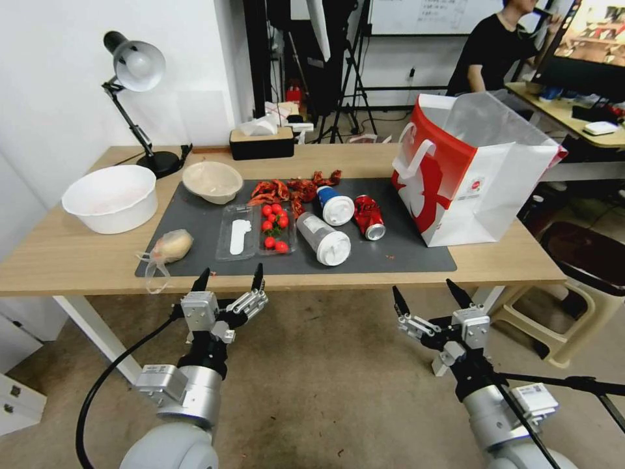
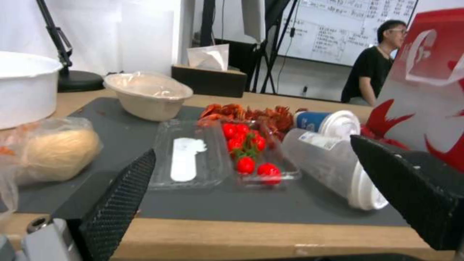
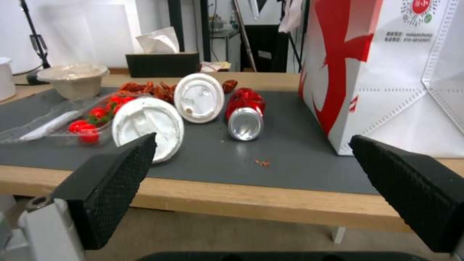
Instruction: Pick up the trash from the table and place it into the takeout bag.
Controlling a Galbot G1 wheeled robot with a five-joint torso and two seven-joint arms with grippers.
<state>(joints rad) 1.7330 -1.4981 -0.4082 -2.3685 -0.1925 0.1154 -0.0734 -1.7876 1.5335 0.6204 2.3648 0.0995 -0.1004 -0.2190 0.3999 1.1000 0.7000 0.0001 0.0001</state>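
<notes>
While nothing has yet been lifted, both arms wait just short of the long light-wood table's near edge. Left gripper and right gripper each have fingers spread wide, empty, probably ready to reach. On the dark grey mat lie a clear lidded cup, blue lidded cup, crushed red can, knotted clear bag and beige bowl. Beside them the white-and-red takeout bag stands open.

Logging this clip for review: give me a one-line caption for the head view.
Both grippers, left and right, hover open before the table; cups, can and bowl lie beside the bag.
</notes>
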